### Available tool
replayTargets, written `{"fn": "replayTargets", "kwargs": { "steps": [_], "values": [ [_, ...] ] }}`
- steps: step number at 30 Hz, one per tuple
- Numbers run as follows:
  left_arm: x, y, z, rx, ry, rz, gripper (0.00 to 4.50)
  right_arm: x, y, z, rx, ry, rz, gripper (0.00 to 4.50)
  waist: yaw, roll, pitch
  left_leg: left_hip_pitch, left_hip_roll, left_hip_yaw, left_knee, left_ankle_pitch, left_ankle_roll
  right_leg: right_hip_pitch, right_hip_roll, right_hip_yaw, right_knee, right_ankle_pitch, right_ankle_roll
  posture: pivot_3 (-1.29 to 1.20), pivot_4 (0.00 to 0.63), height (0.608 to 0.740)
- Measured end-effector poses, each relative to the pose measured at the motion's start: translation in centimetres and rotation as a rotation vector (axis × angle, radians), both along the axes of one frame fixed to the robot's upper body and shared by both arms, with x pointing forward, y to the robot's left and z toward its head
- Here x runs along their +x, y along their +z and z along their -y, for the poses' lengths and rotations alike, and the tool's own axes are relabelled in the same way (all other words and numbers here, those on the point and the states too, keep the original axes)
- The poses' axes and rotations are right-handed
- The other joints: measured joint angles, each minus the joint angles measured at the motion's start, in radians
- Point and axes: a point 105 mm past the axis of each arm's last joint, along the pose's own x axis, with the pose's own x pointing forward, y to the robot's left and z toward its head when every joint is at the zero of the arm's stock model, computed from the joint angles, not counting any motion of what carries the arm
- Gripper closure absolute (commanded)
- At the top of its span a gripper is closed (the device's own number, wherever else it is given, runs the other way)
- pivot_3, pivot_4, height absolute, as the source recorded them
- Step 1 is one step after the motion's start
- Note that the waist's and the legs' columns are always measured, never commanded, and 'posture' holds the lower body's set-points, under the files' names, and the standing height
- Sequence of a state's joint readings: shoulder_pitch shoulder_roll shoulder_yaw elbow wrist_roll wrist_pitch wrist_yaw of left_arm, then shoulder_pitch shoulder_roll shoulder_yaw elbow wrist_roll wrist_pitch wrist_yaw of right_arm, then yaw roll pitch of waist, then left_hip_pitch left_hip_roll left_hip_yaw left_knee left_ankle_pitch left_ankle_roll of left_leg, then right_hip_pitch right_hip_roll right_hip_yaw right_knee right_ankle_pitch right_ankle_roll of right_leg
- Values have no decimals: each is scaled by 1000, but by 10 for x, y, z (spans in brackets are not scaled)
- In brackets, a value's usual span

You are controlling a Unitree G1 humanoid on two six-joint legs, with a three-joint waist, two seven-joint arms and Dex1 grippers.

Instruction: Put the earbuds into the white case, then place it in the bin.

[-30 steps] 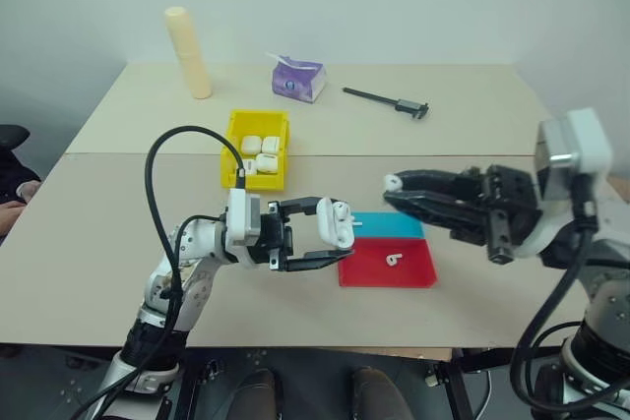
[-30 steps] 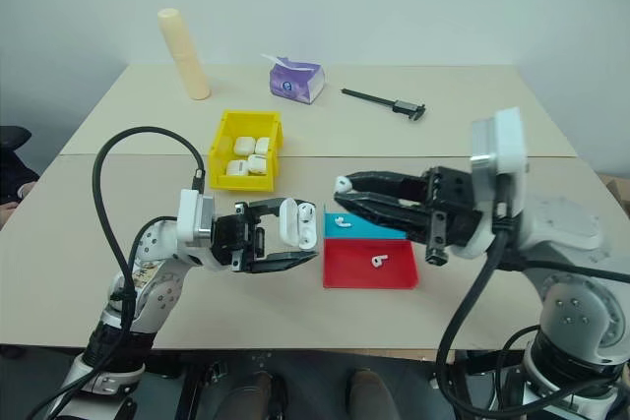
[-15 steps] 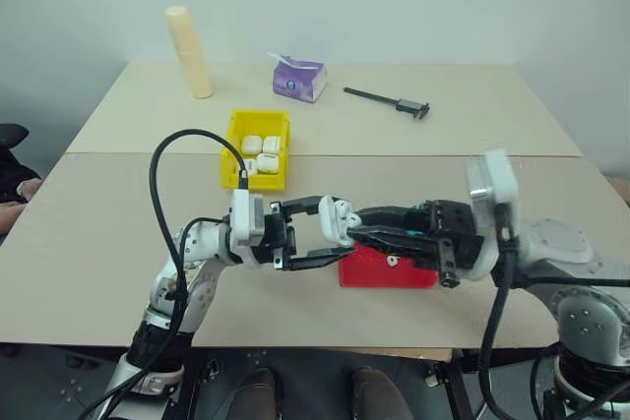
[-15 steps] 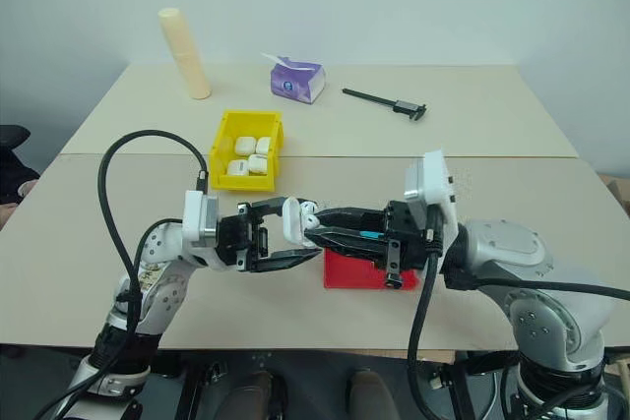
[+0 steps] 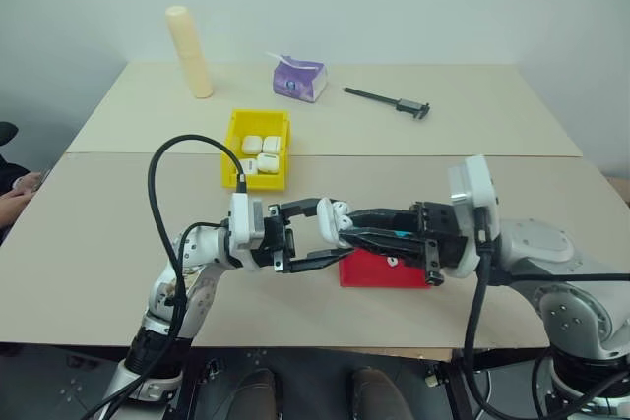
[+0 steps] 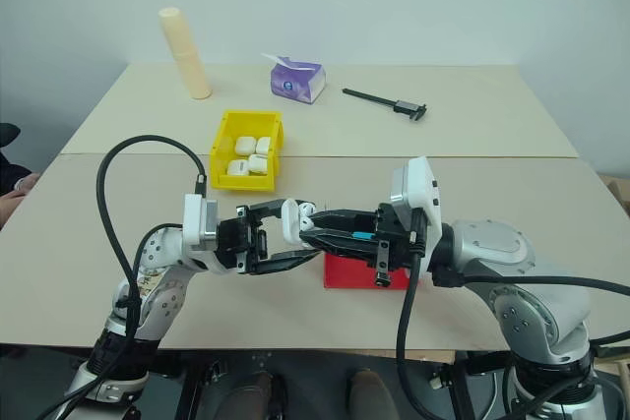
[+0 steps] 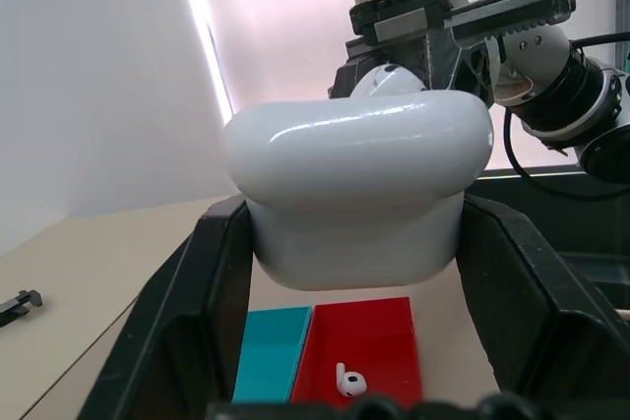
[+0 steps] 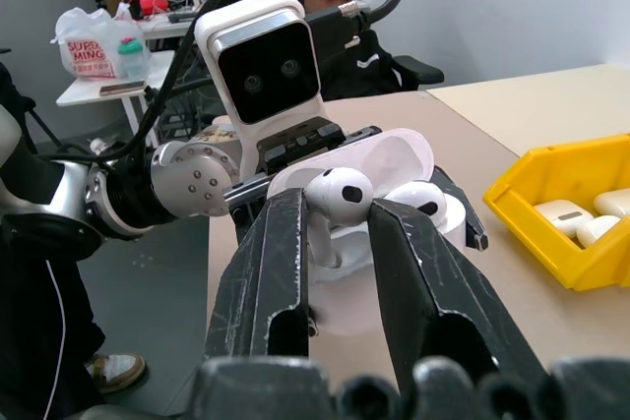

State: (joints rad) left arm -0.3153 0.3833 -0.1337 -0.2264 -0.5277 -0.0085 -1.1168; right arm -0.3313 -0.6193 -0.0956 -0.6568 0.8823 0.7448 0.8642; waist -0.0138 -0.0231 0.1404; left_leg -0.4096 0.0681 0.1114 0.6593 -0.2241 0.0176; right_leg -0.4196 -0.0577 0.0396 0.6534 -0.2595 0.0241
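Right tool (image 8: 335,233) pinches an earbud (image 8: 338,194), stem pointing down, just above the open white case (image 7: 359,189). Left tool (image 5: 320,236), clenched on that case, sits at its 9 o'clock. Yellow bin (image 5: 235,150) lies at 11 o'clock on the tabletop (image 5: 472,135).

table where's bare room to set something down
Free: the near left table between the yellow bin and the table's left edge; the far right beyond the caliper; the right side behind the right arm. Crowded: the near centre, where both pincers meet over the red tray.
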Motion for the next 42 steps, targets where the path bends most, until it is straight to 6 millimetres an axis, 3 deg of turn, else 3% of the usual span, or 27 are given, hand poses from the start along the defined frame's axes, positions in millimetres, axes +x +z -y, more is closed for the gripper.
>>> {"fn": "replayTargets", "kwargs": {
  "steps": [2, 10, 15, 18, 22, 32, 42],
  "values": [
    [0, 0, 0, -1, 4, 3, 1712, -1, -1, 1, -2, 3, 1, 2472, 0, 0, 0, 0, 0, 0, 0, 0, 0, 0, 0, 0, 0, 0, 0, 0, 150, 740],
    [2, 1, 0, 13, 8, 17, 1712, -3, -2, 6, -16, 5, 17, 2472, 0, 0, 0, 0, 0, 0, 0, 0, 0, 0, 0, 0, 0, 0, 0, 0, 150, 740],
    [14, -3, -1, 46, 7, 12, 1712, 1, 14, 21, 4, -3, 44, 2472, 2, 0, 0, 0, 0, 0, 0, 0, 0, 1, 0, 0, -1, 0, 0, 0, 150, 740],
    [25, -4, 4, 71, 13, 21, 1712, 6, 38, 21, -3, 8, 126, 3041, -1, 0, 0, 0, 0, 0, 0, 0, 0, 0, 1, 0, -1, 0, 0, 0, 150, 740],
    [31, -1, 26, 46, 3, 48, 1712, 9, 61, 13, -25, 29, 213, 4454, 2, 0, 0, -3, 0, 0, 0, 0, 0, 0, 1, -1, -4, 1, 1, 0, 150, 740],
    [33, -8, 46, 86, -26, 57, 1712, 20, 41, -8, -210, 58, 251, 4485, 5, 0, 0, -6, -1, 0, 1, 0, 1, -2, 0, -1, -5, 2, 2, 0, 150, 740],
    [30, -5, 48, 84, -40, 76, 1712, 28, 24, -2, -331, 15, 310, 4485, 2, 0, 0, -5, 0, -1, 1, 0, 1, -2, 0, -1, -5, 2, 2, 0, 150, 740]
  ]
}}
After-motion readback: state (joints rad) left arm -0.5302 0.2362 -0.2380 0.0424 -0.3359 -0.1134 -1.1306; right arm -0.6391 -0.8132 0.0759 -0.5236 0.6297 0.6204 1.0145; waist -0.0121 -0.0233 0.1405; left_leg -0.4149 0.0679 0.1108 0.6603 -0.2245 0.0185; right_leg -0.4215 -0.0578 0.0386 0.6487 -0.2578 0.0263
